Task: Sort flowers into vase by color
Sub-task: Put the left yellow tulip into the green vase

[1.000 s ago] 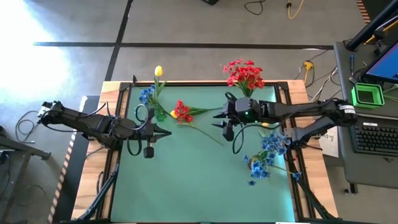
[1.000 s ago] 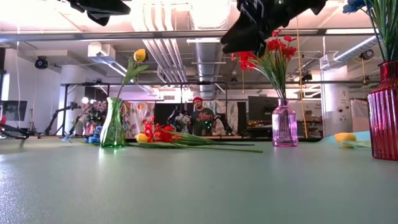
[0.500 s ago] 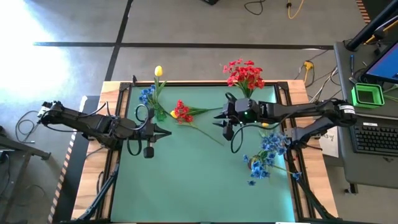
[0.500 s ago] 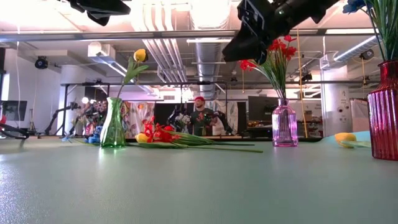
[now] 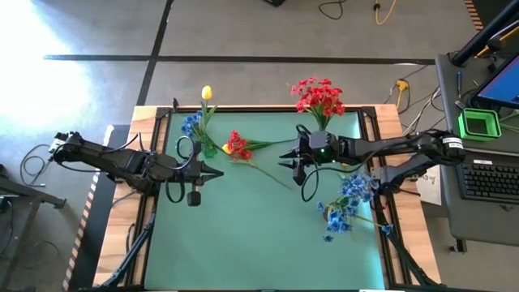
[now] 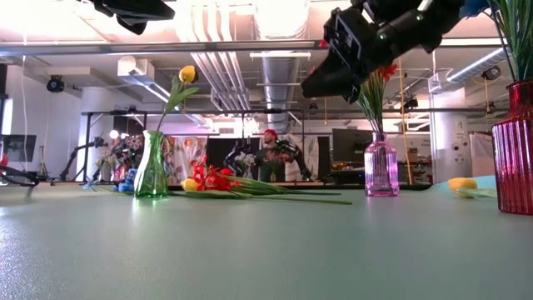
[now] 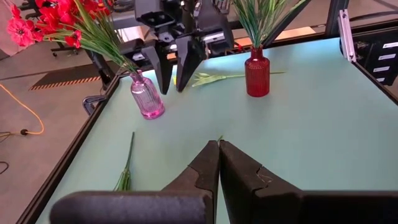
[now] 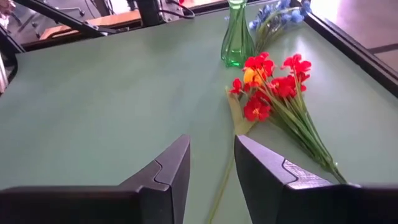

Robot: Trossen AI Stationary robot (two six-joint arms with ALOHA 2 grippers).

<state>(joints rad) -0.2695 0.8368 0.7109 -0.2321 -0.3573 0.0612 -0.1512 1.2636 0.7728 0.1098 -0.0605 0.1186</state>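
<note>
Your left gripper (image 5: 217, 173) waits over the tabletop (image 5: 251, 235), fingers pressed together. Your right gripper (image 5: 285, 161) hovers with fingers apart, empty, near the red flowers (image 8: 273, 93) lying flat just beside the green vase (image 8: 236, 40).

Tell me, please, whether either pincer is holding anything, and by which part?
Nothing is held: the left pincer is shut on nothing, and the right pincer stands open and empty.

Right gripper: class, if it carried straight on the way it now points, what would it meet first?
Probably the loose red flowers lying on the table; the right gripper aims just beside them, fingers apart and empty. The green vase stands beyond. Depth is uncertain.
</note>
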